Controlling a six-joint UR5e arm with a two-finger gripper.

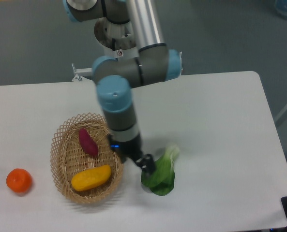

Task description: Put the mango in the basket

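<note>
Mango lying in basket, placement looks done; gripper outside over bok choy, jaw state unclear.

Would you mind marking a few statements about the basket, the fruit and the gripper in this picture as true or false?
1. The mango lies inside the basket. True.
2. The gripper is clamped on the mango. False: it is outside the basket, over the leafy green vegetable.
3. A dark red-purple sweet potato shares the basket with the mango. True.
4. The tangerine sits in the basket. False: it rests on the table, left of the basket.
</note>
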